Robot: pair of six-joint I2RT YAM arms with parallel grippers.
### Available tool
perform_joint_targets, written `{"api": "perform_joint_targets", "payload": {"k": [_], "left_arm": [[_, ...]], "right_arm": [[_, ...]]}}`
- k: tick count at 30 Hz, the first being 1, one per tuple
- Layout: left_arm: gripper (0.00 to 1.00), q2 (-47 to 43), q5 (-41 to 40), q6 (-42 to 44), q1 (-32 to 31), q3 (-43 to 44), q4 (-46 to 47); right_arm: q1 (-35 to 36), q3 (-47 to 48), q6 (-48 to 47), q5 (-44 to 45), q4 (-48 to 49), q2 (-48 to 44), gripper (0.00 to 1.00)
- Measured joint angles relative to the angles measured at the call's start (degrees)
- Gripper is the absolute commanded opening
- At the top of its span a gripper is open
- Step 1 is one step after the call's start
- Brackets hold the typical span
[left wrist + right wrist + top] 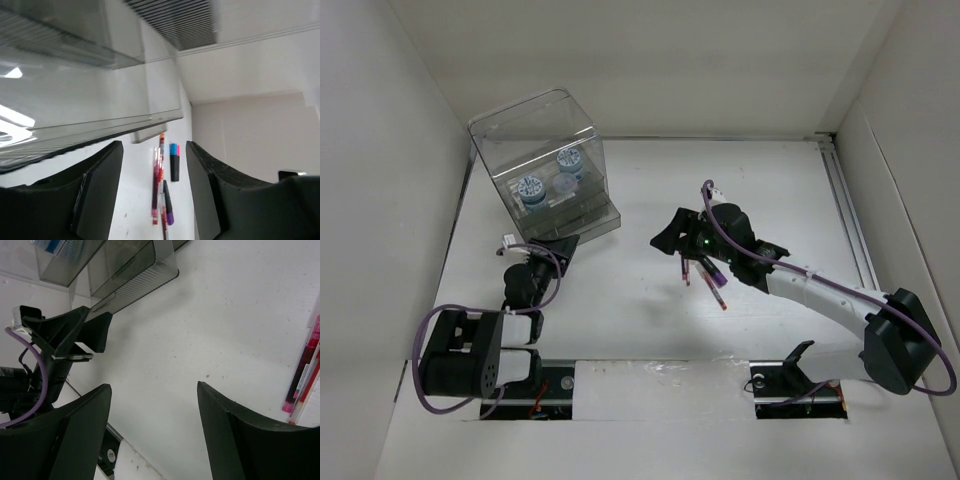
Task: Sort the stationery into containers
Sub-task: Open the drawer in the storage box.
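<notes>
Box [545, 165] far left, rolls [532, 190] inside; rigid, light, may slide if nudged. Bare table [650, 330] between it and pens [705, 275], loose beside my right gripper [670, 235]. Pens thin, slick: pinch mid-barrel. Both jaws empty: right wide, left gripper [154, 150] half open by box front.
</notes>
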Motion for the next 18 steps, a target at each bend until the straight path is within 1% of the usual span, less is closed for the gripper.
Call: {"api": "perform_joint_targets", "payload": {"k": [2,3,4,6,7,9,10,11,14,17,18], "left_arm": [[0.57,-2.3,0.0,0.4,0.0,0.0,0.0],[0.65,-4.2,0.0,0.7,0.0,0.0,-0.1],[0.67,-6.4,-0.1,1.3,-0.1,0.0,-0.4],[0.75,-10.9,-0.2,2.4,-0.4,-0.1,-2.8],[0.77,-13.3,-0.1,3.1,-0.5,-0.1,-3.9],[0.78,-18.6,-0.3,4.7,-0.6,0.0,-6.3],[0.81,-21.0,-0.3,5.6,-0.6,0.0,-7.8],[1.00,-23.6,-0.3,6.4,-0.6,0.1,-9.8],[1.00,-30.6,-0.1,8.6,-0.6,0.2,-14.4],[1.00,-33.9,0.7,9.9,-0.6,1.2,-17.6],[1.00,-34.3,1.3,10.3,-0.6,1.8,-18.5]], "right_arm": [[0.0,0.0,0.0,0.0,0.0,0.0,0.79],[0.0,0.0,0.0,0.1,0.0,0.0,0.80],[0.0,0.0,0.0,0.2,0.0,0.0,0.81],[0.0,0.0,0.0,0.4,0.0,0.0,0.84],[0.0,0.0,0.0,0.5,0.0,0.0,0.84],[0.0,0.0,0.0,1.0,-0.1,0.0,0.84],[0.0,0.0,0.0,1.5,-0.1,0.0,0.84],[0.0,0.0,0.0,2.0,-0.1,0.0,0.84],[-0.1,0.0,0.0,3.3,-0.3,0.0,0.84],[-0.3,0.1,0.0,4.9,-0.4,0.0,0.74],[-0.4,0.1,0.1,5.8,-0.7,0.1,0.70]]}}
